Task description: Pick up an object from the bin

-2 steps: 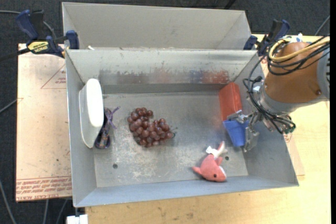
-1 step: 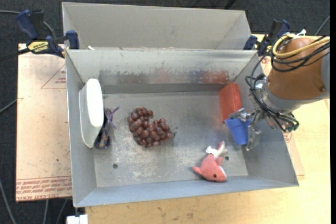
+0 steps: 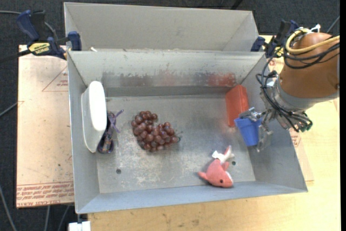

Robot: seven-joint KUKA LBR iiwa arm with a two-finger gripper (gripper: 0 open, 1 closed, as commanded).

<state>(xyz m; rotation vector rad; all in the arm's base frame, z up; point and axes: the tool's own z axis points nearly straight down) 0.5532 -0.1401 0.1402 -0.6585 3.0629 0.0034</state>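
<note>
Gripper [image 3: 260, 137], spread or closed not discernible, low at right of bin [image 3: 178, 170] beside a blue cup [image 3: 247, 131]; judged grasping stage; next move needs a secure hold before lifting

The pincer [image 3: 259, 135] is at the right wall of the bin [image 3: 178, 170], just beside a blue cup [image 3: 247, 130]. Red block [image 3: 236, 104]: behind the cup. Pink fish [image 3: 218, 173]: front edge. Grapes [image 3: 153, 130]: centre.
</note>
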